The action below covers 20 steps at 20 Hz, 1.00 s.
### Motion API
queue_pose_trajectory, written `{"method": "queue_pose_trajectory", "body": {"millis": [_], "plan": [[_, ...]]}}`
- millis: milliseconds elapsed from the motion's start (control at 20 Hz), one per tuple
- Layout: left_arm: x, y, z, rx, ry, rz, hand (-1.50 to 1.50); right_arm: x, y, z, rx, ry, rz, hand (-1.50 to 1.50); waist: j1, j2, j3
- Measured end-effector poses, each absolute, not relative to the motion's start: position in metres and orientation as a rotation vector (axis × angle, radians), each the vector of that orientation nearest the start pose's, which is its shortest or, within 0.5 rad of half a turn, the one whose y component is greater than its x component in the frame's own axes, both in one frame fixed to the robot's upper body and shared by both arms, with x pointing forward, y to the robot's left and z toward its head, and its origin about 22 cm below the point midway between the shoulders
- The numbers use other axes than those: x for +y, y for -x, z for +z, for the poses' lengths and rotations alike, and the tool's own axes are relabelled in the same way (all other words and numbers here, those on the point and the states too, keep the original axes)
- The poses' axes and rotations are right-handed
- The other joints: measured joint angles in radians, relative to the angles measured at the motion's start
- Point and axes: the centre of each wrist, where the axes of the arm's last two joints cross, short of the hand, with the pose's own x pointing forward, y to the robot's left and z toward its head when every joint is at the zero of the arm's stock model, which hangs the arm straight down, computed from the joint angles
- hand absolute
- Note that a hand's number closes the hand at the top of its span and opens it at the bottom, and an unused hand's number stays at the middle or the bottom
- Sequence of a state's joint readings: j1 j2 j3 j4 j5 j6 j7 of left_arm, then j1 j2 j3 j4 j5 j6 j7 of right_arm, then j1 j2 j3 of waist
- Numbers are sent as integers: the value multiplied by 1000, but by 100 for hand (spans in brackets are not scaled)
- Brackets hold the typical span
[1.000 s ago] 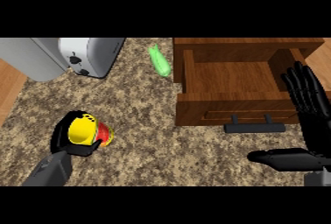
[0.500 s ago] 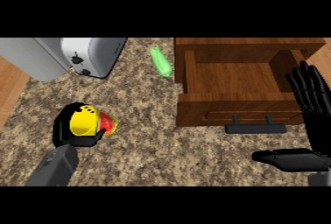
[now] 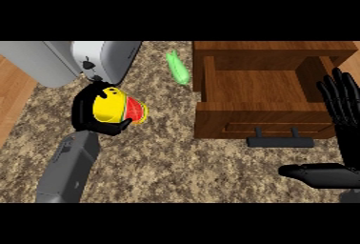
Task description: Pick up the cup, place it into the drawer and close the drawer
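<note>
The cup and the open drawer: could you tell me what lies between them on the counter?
In the head view, only bare counter separates the cup from the drawer; the green object lies farther back.

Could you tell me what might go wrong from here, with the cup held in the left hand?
The cup, tilted in the left hand, sits close to the toaster and could bump it. On the way to the open drawer, it may clip the front wall or the green object. The right hand beside the drawer could crowd placement.
</note>
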<state>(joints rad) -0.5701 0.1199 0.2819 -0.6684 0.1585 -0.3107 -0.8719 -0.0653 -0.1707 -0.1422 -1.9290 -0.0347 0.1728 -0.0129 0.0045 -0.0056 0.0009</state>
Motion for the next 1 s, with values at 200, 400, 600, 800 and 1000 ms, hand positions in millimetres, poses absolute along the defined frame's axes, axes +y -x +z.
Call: {"method": "queue_pose_trajectory", "body": {"millis": [200,400,600,800,1000], "plan": [[222,-381,1,-2145,348,71,150,-279,-237,111,-1990,87,230,-150,2,-1,0],[193,-394,45,-2165,375,8,150,-284,-235,113,-1989,89,227,-150,-1,1,0],[156,-400,87,-2166,374,-63,150,-288,-235,110,-1989,89,227,-150,-6,1,0],[123,-404,117,-2155,349,-119,150,-287,-239,112,-1995,83,230,-150,-13,4,0],[100,-412,143,-2132,326,-145,150,-288,-236,109,-1999,83,229,-150,-17,6,0]]}}
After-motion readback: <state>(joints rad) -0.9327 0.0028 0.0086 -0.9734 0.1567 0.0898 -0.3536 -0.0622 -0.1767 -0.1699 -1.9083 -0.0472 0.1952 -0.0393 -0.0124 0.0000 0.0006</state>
